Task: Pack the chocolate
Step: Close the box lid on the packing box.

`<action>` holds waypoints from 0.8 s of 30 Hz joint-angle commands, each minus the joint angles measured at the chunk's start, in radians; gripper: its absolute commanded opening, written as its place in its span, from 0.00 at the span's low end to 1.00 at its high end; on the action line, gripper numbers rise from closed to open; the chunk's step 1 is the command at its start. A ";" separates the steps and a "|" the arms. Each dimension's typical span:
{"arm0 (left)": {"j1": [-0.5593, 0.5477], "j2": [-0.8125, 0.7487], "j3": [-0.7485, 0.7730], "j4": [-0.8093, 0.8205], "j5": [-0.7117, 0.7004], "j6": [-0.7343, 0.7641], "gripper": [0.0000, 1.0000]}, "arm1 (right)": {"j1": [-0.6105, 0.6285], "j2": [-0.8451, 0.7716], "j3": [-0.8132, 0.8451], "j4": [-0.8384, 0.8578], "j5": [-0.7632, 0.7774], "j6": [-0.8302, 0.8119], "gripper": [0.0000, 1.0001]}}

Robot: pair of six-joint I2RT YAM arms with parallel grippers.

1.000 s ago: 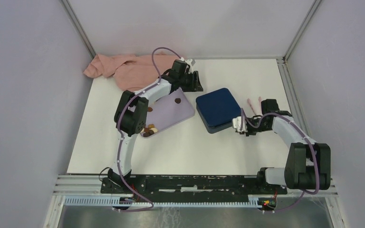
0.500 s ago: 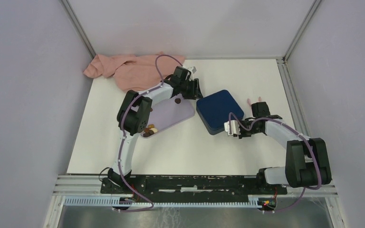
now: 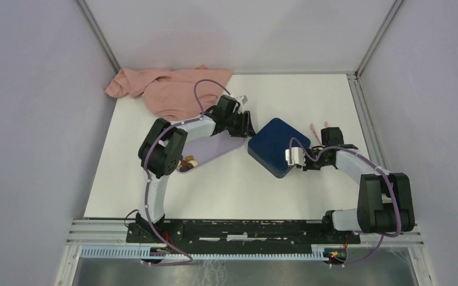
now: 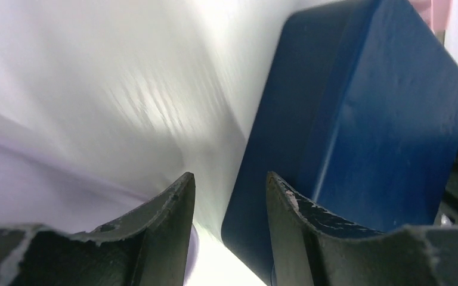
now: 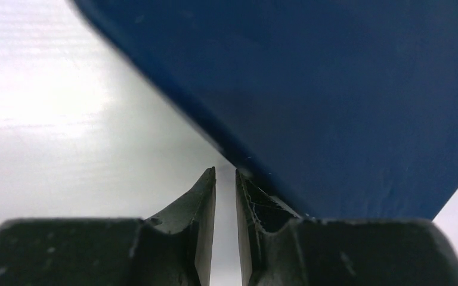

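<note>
**Two arms close in on the blue box while chocolates wait on the tray**

The right fingers stand almost together, only a sliver of gap between them, nothing held, their tips at the near lower edge of the dark blue box. Across from them, the left fingers stand a little apart, empty, poised just beside the box's opposite corner, where it meets the end of the lilac tray.

The box sits closed near the middle of the white surface, turned corner-on to the arms, its lid smooth, matte and round-cornered. The chocolates, a small cluster of brown and pale pieces, lie at the tray's near end, well apart from the box; whether more lie under the left arm cannot be told.

Whether the lid is about to come off or has just gone back on, the scene does not settle. Either way the judgement is the same: with a slick, shallow box that slides easily, one arm should brace it while the other works the edge, keeping pressure low and level so it does not skate into the tray.

A pink cloth lies bunched at the far side.
</note>
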 commanded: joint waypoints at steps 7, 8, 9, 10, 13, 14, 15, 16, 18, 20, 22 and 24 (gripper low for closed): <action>-0.118 -0.199 -0.227 0.142 -0.055 -0.109 0.54 | -0.167 -0.017 0.051 -0.103 -0.021 -0.067 0.25; -0.129 -0.213 -0.243 0.149 -0.071 -0.115 0.54 | -0.173 -0.014 0.053 -0.105 -0.024 -0.065 0.26; -0.141 -0.229 -0.267 0.155 -0.083 -0.122 0.54 | -0.181 -0.010 0.056 -0.107 -0.026 -0.065 0.26; -0.150 -0.245 -0.287 0.162 -0.097 -0.129 0.54 | -0.185 -0.007 0.057 -0.109 -0.027 -0.063 0.26; -0.181 -0.297 -0.343 0.184 -0.141 -0.149 0.54 | -0.191 0.004 0.059 -0.109 -0.030 -0.063 0.26; -0.189 -0.315 -0.361 0.190 -0.154 -0.155 0.54 | -0.191 0.006 0.059 -0.108 -0.042 -0.062 0.27; -0.196 -0.332 -0.376 0.193 -0.167 -0.159 0.54 | -0.191 0.008 0.061 -0.107 -0.053 -0.063 0.27; -0.203 -0.348 -0.393 0.196 -0.181 -0.162 0.54 | -0.190 0.011 0.062 -0.108 -0.067 -0.063 0.27; -0.209 -0.371 -0.419 0.198 -0.204 -0.163 0.55 | -0.189 0.016 0.068 -0.113 -0.070 -0.064 0.27; -0.210 -0.387 -0.436 0.186 -0.236 -0.159 0.55 | -0.191 0.021 0.075 -0.118 -0.040 -0.063 0.27; -0.209 -0.395 -0.441 0.158 -0.271 -0.145 0.56 | -0.195 0.015 0.072 -0.115 -0.008 -0.060 0.28; -0.209 -0.407 -0.451 0.133 -0.298 -0.130 0.56 | -0.209 0.009 0.073 -0.117 0.002 -0.055 0.28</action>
